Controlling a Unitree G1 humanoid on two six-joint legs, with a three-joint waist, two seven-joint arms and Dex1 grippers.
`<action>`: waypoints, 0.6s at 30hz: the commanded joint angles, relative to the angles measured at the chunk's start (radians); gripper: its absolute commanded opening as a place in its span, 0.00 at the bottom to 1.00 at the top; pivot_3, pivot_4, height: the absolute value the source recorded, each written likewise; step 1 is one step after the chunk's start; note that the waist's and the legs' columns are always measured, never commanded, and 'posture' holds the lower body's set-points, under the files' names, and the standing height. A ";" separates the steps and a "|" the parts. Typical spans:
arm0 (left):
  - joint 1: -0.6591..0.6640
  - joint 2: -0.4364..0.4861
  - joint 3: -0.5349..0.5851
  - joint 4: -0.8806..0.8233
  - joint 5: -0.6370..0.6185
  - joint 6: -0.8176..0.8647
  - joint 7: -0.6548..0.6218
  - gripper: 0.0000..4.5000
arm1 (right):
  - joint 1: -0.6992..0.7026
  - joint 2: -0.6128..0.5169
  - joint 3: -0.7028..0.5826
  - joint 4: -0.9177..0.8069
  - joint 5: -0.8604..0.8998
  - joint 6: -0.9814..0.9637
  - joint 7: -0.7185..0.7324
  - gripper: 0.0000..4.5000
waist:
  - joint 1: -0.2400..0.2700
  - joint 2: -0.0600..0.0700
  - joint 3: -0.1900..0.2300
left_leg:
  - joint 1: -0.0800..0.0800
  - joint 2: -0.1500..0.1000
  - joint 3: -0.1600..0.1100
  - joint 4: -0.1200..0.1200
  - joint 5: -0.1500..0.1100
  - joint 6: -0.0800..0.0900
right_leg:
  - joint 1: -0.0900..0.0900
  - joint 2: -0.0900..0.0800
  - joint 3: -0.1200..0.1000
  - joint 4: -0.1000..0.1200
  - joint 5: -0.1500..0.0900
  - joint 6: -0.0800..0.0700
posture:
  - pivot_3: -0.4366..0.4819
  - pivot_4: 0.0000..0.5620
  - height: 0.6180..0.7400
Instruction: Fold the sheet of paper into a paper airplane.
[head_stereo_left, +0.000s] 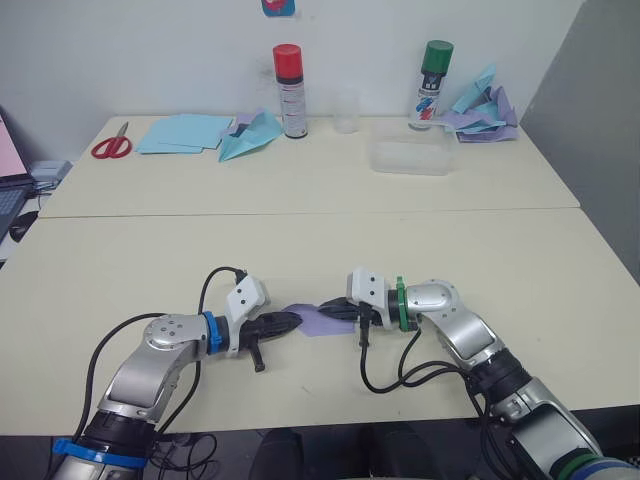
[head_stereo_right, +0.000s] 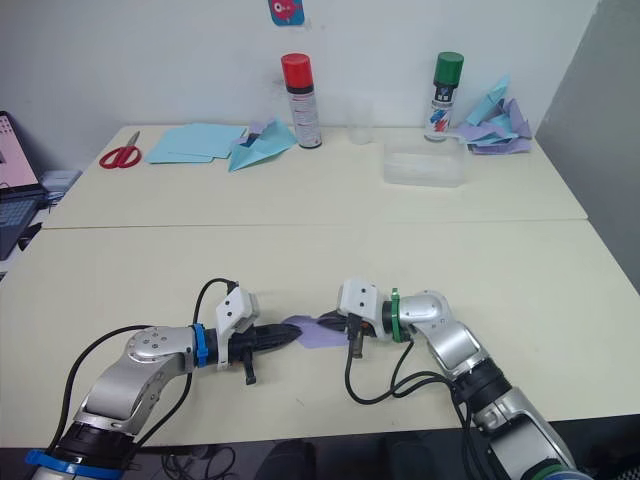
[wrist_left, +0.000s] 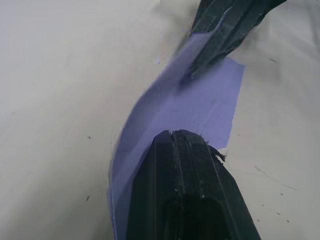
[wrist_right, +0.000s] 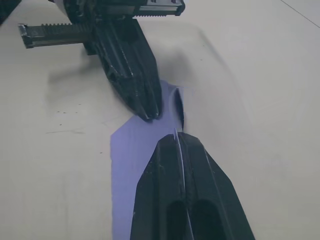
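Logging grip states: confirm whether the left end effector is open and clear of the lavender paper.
No: the left end effector is shut and resting on top of the sheet of paper, fingers pressed together.

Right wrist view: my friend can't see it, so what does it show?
The right claw is shut on an edge of the sheet of paper, which is purple and lies on a pale table. Facing it, the left claw is shut and presses the paper down from above.
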 joint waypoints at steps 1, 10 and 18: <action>0.038 0.017 -0.033 0.030 0.038 0.029 0.009 0.00 | -0.011 -0.004 0.015 0.009 -0.046 -0.084 -0.001 0.01 | 0.000 0.000 0.000 | 0.000 0.000 0.000 0.000 0.000 0.000 | 0.000 0.000 0.000 0.000 0.000 0.000 | 0.48 0.27 1.00; 0.043 0.028 -0.025 0.047 0.044 0.030 0.020 0.00 | -0.021 -0.012 0.044 0.052 -0.130 -0.204 0.017 0.01 | 0.000 0.000 0.000 | 0.001 0.000 0.000 0.000 0.000 0.000 | 0.000 0.000 0.001 0.001 0.000 0.000 | 0.48 0.27 1.00; 0.035 0.034 -0.016 0.062 0.043 0.032 0.023 0.00 | -0.019 -0.023 0.065 0.056 -0.152 -0.233 0.032 0.01 | 0.000 0.000 0.000 | 0.002 0.000 0.000 0.000 0.000 0.000 | 0.000 0.000 0.001 0.002 0.000 0.000 | 0.48 0.27 1.00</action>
